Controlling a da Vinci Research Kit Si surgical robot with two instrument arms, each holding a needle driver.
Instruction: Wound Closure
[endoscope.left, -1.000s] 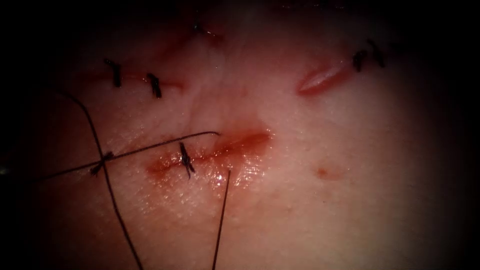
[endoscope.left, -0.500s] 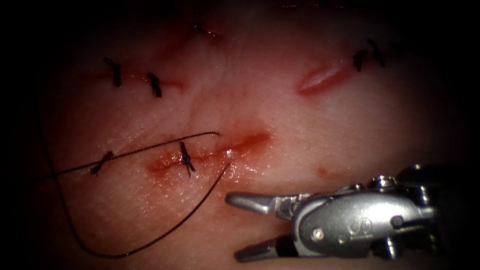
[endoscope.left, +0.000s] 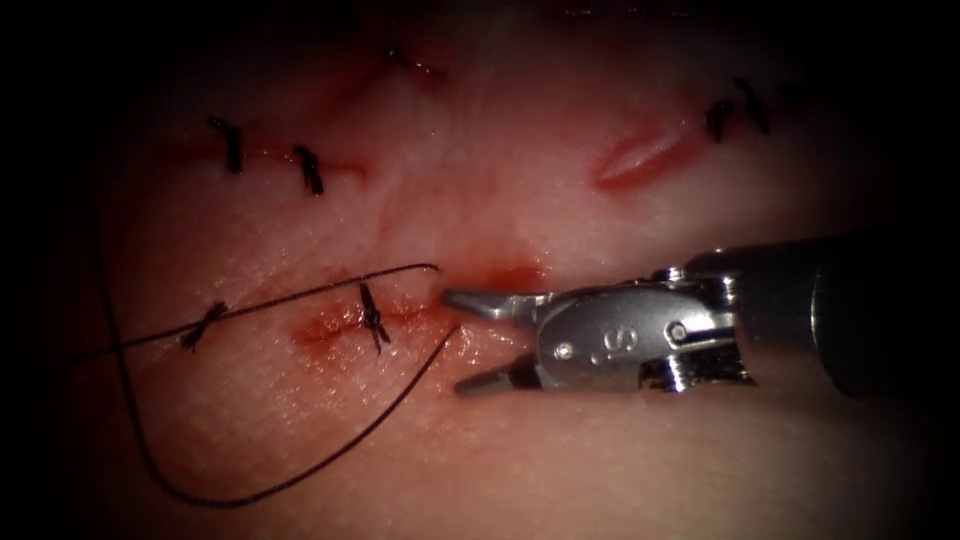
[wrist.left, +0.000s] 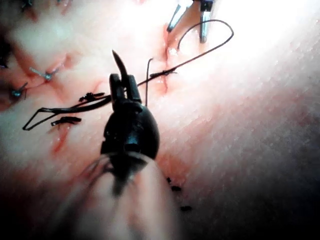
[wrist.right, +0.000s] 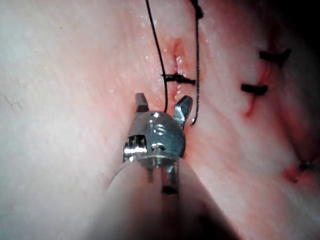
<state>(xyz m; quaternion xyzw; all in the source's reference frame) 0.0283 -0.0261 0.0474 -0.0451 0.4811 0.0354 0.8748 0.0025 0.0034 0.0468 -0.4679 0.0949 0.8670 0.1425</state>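
Note:
My right tool (endoscope.left: 452, 342) reaches in from the right to the cut (endoscope.left: 500, 277) with its jaws open and holding nothing. The thread (endoscope.left: 400, 400) comes out of the tissue (endoscope.left: 620, 460) at the cut, runs between the two jaws, then sags in a wide loop to the lower left. The right wrist view shows the same open jaws (wrist.right: 162, 106) straddling the thread (wrist.right: 159, 55). One dark stitch (endoscope.left: 372, 318) crosses the cut's left part. My left tool (wrist.left: 123, 81) is shut on the needle (wrist.left: 118, 61), whose curved point sticks out past the jaws, clear of the tissue.
A thread tail (endoscope.left: 300, 295) lies over the cut's left end and runs left past a knot (endoscope.left: 205, 325). Two stitches (endoscope.left: 310, 170) close another cut at the upper left. A small open cut (endoscope.left: 645, 155) with stitches beside it sits at the upper right. Red fluid (endoscope.left: 320, 330) wets the cut.
The right tool came in from the lower right and moved up and left to the cut, jaws open. The thread slackened from a straight line into a wide loop.

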